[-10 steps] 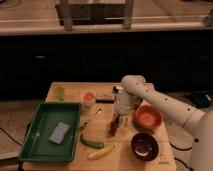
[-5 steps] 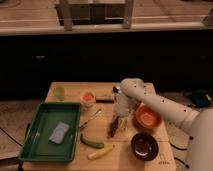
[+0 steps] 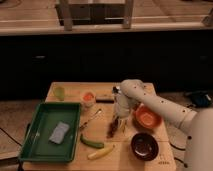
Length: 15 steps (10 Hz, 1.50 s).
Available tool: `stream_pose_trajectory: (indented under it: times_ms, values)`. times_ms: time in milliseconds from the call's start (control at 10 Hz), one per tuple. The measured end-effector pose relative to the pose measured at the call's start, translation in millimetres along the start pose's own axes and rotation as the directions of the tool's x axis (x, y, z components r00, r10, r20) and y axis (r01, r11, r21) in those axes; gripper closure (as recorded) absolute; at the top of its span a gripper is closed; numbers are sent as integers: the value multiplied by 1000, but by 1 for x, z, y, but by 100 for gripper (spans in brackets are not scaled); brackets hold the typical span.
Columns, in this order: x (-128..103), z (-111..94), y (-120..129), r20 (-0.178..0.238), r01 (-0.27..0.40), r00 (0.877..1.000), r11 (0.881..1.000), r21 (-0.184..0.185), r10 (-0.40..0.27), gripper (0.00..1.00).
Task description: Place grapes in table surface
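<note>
The grapes (image 3: 115, 128) are a dark reddish elongated bunch on the light tan wooden table surface (image 3: 70, 90), in its middle, just left of an orange bowl. My gripper (image 3: 120, 115) hangs from the white arm, pointing down, directly over the upper end of the bunch and touching or nearly touching it. I cannot tell whether it holds the bunch. The lower end of the grapes appears to rest on the tabletop.
A green tray (image 3: 37, 145) with a grey cloth (image 3: 59, 132) fills the table's left. A green cucumber (image 3: 92, 142) and a yellow banana (image 3: 101, 152) lie near the front. An orange bowl (image 3: 147, 119), a maroon bowl (image 3: 144, 146), a green cup (image 3: 59, 92), an orange cup (image 3: 88, 98) and a utensil (image 3: 90, 121) are nearby.
The arm has shifted slightly left and lowered over the grapes. The grapes stay at about the same spot.
</note>
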State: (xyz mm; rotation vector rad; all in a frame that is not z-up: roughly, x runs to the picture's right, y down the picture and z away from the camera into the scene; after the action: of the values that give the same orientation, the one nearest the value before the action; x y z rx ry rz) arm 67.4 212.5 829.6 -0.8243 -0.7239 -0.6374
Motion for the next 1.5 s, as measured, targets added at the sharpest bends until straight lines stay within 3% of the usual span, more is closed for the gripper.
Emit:
stream_pose_trajectory:
  times_ms: [200, 1500]
  values:
    - [0, 0, 0, 1, 0, 1000, 1000, -3, 0, 20]
    - [2, -9, -2, 23, 15, 1000, 1000, -9, -15, 20]
